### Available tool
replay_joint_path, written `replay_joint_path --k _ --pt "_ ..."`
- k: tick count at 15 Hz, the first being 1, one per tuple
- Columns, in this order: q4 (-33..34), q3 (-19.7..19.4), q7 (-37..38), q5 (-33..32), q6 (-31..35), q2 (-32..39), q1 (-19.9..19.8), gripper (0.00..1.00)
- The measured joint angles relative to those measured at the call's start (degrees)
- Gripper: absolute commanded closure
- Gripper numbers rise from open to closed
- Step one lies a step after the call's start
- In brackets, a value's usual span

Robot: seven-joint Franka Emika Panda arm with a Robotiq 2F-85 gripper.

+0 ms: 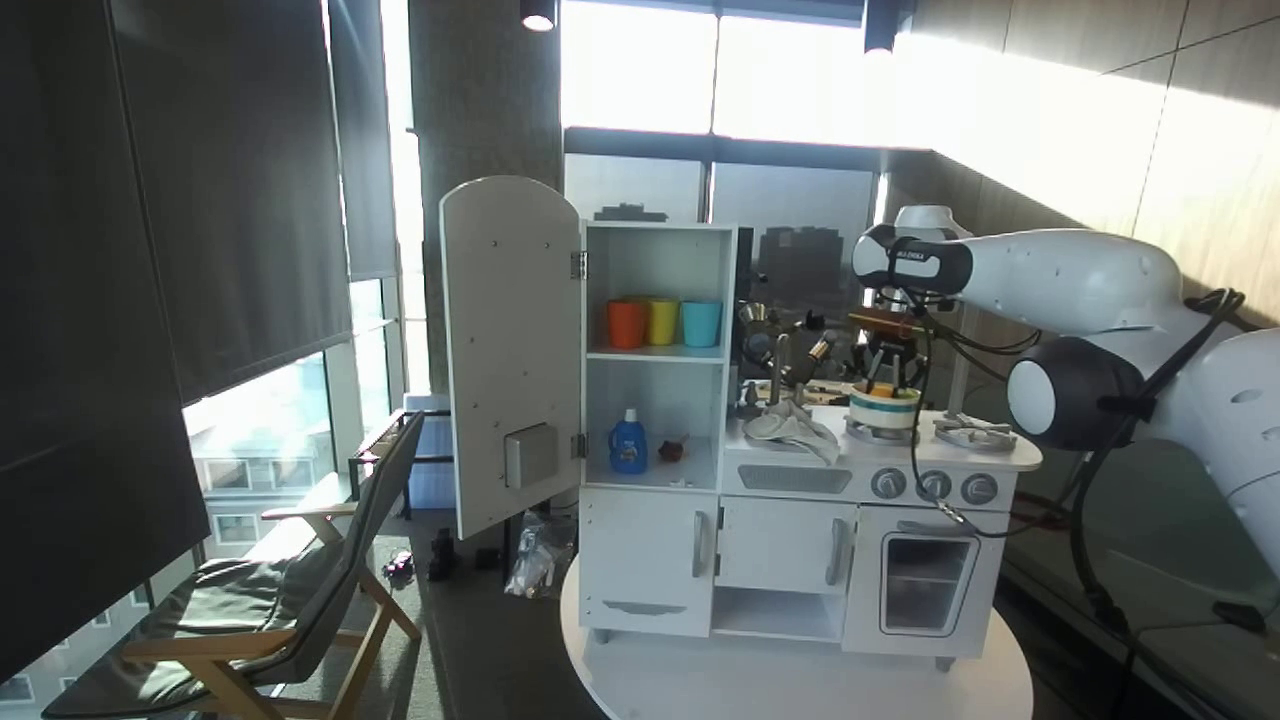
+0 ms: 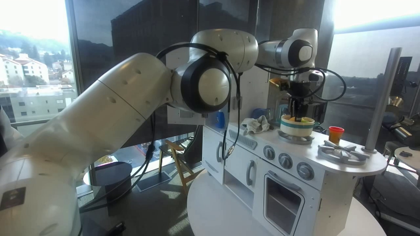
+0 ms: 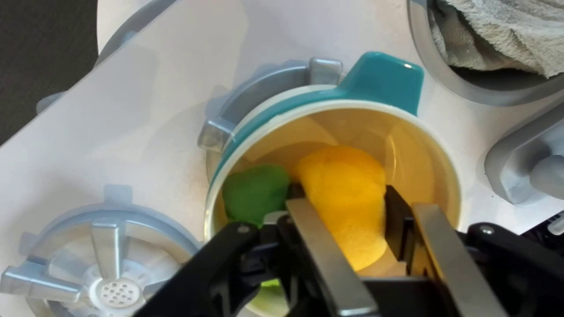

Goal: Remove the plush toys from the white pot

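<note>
The white pot (image 1: 884,412) has a teal stripe and teal handles. It stands upright on a grey burner in both exterior views (image 2: 297,128). In the wrist view I look into the pot (image 3: 421,165). An orange-yellow plush toy (image 3: 341,176) lies inside, with a dark green plush toy (image 3: 255,191) to its left. A bright green bit (image 3: 271,283) shows below, mostly hidden by the gripper. My gripper (image 3: 340,198) reaches down into the pot, its fingers pressed against both sides of the orange-yellow toy. The fingertips are partly hidden by the rim in the exterior views (image 2: 298,117).
A grey burner (image 2: 343,153) and a metal pole (image 2: 382,101) stand beside the pot. An orange cup with a red rim (image 2: 335,135) is behind it. A towel (image 1: 795,430) lies over the sink near a faucet (image 1: 778,368). Cups (image 1: 663,322) and a blue bottle (image 1: 628,443) stand on shelves.
</note>
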Motion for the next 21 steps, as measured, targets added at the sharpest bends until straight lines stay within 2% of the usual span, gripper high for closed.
replay_joint_path --k 4,5,15,18,21 --pt "1.0 0.0 1.05 0.0 -0.4 -0.19 -0.04 0.93" --pt "1.25 0.0 1.58 0.0 -0.93 -0.4 -0.06 0.89" --pt "4.72 0.0 4.09 0.0 -3.4 -4.01 -0.4 0.89" --pt "5.9 0.05 4.0 -0.03 -3.57 -5.8 0.92 0.89" --pt "6.66 0.25 3.65 -0.13 -3.62 -6.84 3.84 0.89"
